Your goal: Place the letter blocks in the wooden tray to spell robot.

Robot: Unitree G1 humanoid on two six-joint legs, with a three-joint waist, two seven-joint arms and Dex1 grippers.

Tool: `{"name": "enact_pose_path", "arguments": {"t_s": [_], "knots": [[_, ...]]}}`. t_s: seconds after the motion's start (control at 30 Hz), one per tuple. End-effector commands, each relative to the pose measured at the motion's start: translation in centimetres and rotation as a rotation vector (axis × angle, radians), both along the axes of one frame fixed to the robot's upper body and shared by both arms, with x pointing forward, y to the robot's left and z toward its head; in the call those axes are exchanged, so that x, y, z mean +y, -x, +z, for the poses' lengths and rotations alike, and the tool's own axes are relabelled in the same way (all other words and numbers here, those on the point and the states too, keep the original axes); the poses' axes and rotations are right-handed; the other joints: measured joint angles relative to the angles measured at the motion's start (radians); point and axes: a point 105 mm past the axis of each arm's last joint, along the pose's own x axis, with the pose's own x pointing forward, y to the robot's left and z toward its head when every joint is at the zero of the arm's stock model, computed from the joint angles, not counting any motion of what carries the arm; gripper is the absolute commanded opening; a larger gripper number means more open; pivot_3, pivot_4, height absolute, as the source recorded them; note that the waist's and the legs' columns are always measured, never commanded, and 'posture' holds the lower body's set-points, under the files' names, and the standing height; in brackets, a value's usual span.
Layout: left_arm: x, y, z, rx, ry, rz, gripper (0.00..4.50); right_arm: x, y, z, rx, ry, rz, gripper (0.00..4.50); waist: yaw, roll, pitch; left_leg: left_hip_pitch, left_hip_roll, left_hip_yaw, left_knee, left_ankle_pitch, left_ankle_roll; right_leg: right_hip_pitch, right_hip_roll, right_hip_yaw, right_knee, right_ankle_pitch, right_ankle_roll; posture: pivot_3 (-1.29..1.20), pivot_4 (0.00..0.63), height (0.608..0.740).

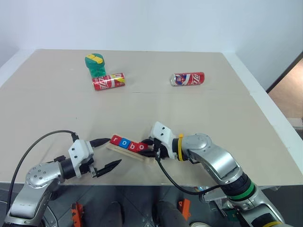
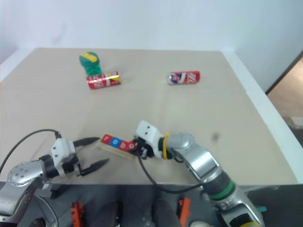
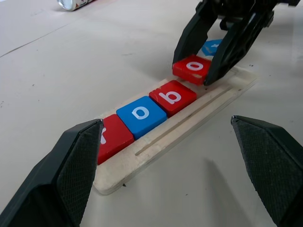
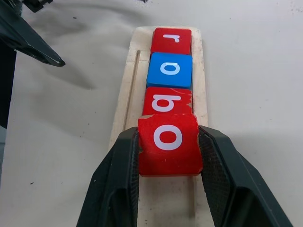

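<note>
Three flat square letter tiles are already lying in a row on the long pale cream-wood tray (image 4: 124, 101) with rounded ends: a red "r" tile (image 4: 171, 40) at the tray's far left end, a blue "o" tile (image 4: 169, 70) touching it, and a red "b" tile (image 4: 167, 100) touching that. The tray is sitting near the front edge of the beige table surface (image 1: 156, 113), roughly midway along that edge and slightly skewed to it. A thin groove is running along the bare side of the tray beside the tiles.

The right gripper (image 4: 169, 163) is clamping a second red "o" tile (image 4: 168, 144) between its two black fingers, holding it over the tray just beside the "b" tile and tilted a little above the wood. A blue tile (image 3: 211, 46) is peeking out behind the held tile, by the tray's right end; its letter is too hidden to read.

The left gripper (image 1: 107, 152) is hovering just off the tray's left end with its black fingers spread wide and nothing between them, one finger tip close to the "r" tile.

Toward the back edge of the surface, a red soda can (image 1: 108, 81) is lying on its side left of centre, with a green and yellow plastic object (image 1: 95, 64) just behind it. Another red soda can (image 1: 188, 78) is lying on its side right of centre, well apart from the first.
</note>
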Motion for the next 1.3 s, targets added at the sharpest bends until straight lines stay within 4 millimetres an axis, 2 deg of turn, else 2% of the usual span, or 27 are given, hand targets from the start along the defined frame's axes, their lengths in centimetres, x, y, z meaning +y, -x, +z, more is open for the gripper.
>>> {"name": "enact_pose_path", "arguments": {"t_s": [0.03, 0.37, 0.43, 0.53, 0.63, 0.87, 0.93, 1.0, 1.03, 1.1, 1.13, 1.27, 1.3], "knots": [[-1.1, 0.6, 1.3, -0.020, 0.028, -0.060, 4.50, 0.2, 0.4, 0.1, 0.008, -0.007, -0.006, 1.22, 0.000, 0.000, 0.000, 0.000, 0.000, 0.000, 0.000, 0.000, 0.000, 0.000, 0.000, 0.000, 0.000, 0.000, 0.000, 0.00, 0.150, 0.740], [-1.2, 0.5, 1.1, -0.018, 0.002, -0.067, 4.50, 0.3, 0.5, -0.2, 0.039, -0.012, -0.038, 1.22, 0.000, 0.000, 0.000, 0.000, 0.000, 0.000, 0.000, 0.000, 0.000, 0.000, 0.001, 0.000, 0.000, 0.000, 0.000, 0.00, 0.150, 0.740], [-1.2, 0.4, 1.0, -0.017, -0.003, -0.068, 4.50, 0.3, 0.5, -0.1, 0.044, -0.017, -0.044, 2.29, 0.000, 0.000, 0.000, 0.000, 0.000, 0.000, 0.000, 0.000, 0.000, 0.000, 0.001, 0.000, 0.000, 0.000, 0.000, 0.00, 0.150, 0.740], [-1.2, 0.4, 1.0, -0.017, -0.007, -0.068, 4.50, 0.5, 0.3, 0.2, 0.027, -0.036, -0.055, 3.31, 0.000, 0.000, 0.000, 0.000, 0.000, 0.000, 0.000, 0.000, 0.000, 0.000, 0.001, 0.000, 0.000, 0.000, 0.000, 0.00, 0.150, 0.740], [-1.2, 0.5, 0.9, -0.018, -0.012, -0.069, 4.50, 0.3, -0.3, 1.8, -0.018, -0.081, -0.091, 4.32, 0.000, 0.000, 0.000, 0.000, 0.000, 0.000, 0.000, 0.000, 0.000, 0.000, 0.001, 0.000, 0.000, 0.000, 0.000, 0.00, 0.150, 0.740], [-1.2, 0.6, 0.8, -0.021, -0.031, -0.082, 4.50, -1.5, -0.7, 6.3, -0.060, -0.188, -0.127, 4.42, 0.000, 0.000, 0.000, 0.000, 0.000, 0.000, 0.000, 0.000, 0.000, 0.000, 0.001, 0.000, 0.000, 0.000, 0.000, 0.00, 0.150, 0.740], [-1.1, 0.6, 0.8, -0.023, -0.037, -0.085, 4.50, -2.2, -0.4, 6.6, -0.045, -0.195, -0.130, 4.42, 0.000, 0.000, 0.000, 0.000, 0.000, -0.001, 0.000, 0.000, 0.000, 0.000, 0.001, 0.000, 0.000, 0.000, 0.000, 0.00, 0.150, 0.740], [-1.1, 0.5, 0.9, -0.026, -0.040, -0.086, 4.50, -3.1, 0.2, 5.6, -0.017, -0.157, -0.124, 4.42, 0.002, 0.000, 0.000, 0.000, 0.000, 0.000, -0.001, 0.000, 0.000, 0.000, 0.001, 0.000, 0.000, 0.000, -0.001, 0.00, 0.150, 0.740], [-1.1, 0.4, 0.9, -0.028, -0.040, -0.087, 4.50, -3.6, 0.7, 4.6, 0.001, -0.118, -0.111, 3.86, 0.001, 0.000, 0.000, 0.000, 0.000, -0.001, -0.001, 0.000, 0.000, 0.000, 0.000, 0.000, 0.000, -0.001, 0.000, 0.00, 0.150, 0.740], [-1.2, 0.4, 1.0, -0.031, -0.034, -0.091, 4.50, -4.0, 1.1, 3.1, 0.028, -0.070, -0.104, 3.35, 0.001, 0.000, 0.000, 0.000, 0.000, -0.001, -0.001, 0.000, 0.000, 0.000, 0.000, 0.000, 0.000, -0.001, 0.000, 0.00, 0.150, 0.740], [-1.3, 0.4, 1.1, -0.029, -0.026, -0.094, 4.50, -4.0, 1.3, 2.6, 0.042, -0.057, -0.102, 2.88, 0.000, 0.000, 0.000, 0.000, -0.001, -0.001, -0.001, 0.000, 0.000, 0.000, 0.000, 0.000, 0.000, -0.002, 0.000, 0.00, 0.150, 0.740], [-1.7, 0.8, 1.3, -0.003, -0.007, -0.114, 4.50, -3.6, 1.3, 1.8, 0.046, -0.046, -0.092, 1.73, -0.008, 0.000, 0.000, 0.000, 0.001, 0.001, -0.001, 0.000, 0.000, -0.002, 0.001, 0.002, 0.000, 0.001, 0.000, 0.00, 0.150, 0.740], [-1.8, 0.8, 1.3, -0.003, -0.007, -0.116, 4.50, -3.4, 1.2, 1.6, 0.045, -0.047, -0.094, 1.10, -0.007, 0.000, 0.000, 0.000, 0.001, 0.001, -0.001, 0.000, 0.000, -0.001, 0.002, 0.001, 0.000, 0.001, -0.001, 0.00, 0.150, 0.740]]}}
